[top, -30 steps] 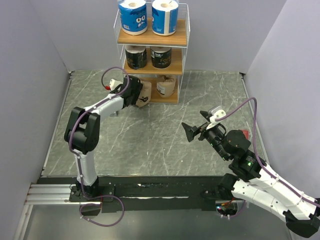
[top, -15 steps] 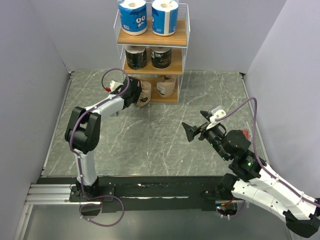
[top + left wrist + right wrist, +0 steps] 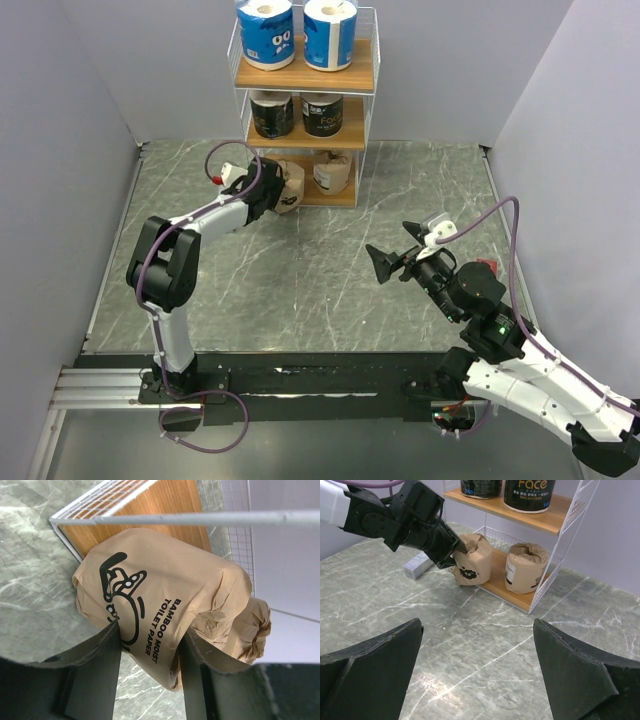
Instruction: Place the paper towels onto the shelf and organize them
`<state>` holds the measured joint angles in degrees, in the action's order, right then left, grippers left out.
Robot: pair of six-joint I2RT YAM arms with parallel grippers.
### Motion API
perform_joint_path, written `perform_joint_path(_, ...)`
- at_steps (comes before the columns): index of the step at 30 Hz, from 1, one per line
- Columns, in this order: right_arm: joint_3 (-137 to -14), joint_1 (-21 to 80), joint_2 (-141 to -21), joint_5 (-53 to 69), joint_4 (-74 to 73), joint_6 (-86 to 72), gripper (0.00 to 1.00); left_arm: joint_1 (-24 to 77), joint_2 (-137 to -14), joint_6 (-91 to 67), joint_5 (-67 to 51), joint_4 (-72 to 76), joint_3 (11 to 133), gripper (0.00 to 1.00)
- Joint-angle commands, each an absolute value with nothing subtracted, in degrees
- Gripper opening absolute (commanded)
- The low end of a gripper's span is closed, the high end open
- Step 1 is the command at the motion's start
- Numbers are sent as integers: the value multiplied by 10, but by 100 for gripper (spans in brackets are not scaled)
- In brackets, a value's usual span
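Left gripper [image 3: 150,637] just pinched shut on tan roll [image 3: 165,605] — jaws wide a second ago. Roll tilted at front edge of shelf [image 3: 352,76] bottom tier, beside second tan roll [image 3: 524,567]. I read this as re-grip to straighten. Right gripper [image 3: 477,627] idle — jaws apart.

Blue-and-white wrapped rolls [image 3: 268,35] cut by top edge (overhead view); black wrapped rolls [image 3: 529,492] cropped in right wrist view; small red packet [image 3: 487,266] mostly behind right arm [image 3: 470,295].

Matt crinkled paper wraps the roll [image 3: 165,600] — wooden wire-framed shelf [image 3: 150,510], glossy tabletop [image 3: 30,580].
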<state>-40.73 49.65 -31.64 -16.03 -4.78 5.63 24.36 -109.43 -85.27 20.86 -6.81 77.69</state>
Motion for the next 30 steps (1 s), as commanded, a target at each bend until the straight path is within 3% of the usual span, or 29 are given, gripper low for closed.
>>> perform_joint_path(1,-411,500,-304,-161,-38,50,98,253,-1056,-838,221,-22,780,44)
perform_joint_path(30,-414,500,-297,-168,-42,64,98,254,-1082,-775,275,73,804,50)
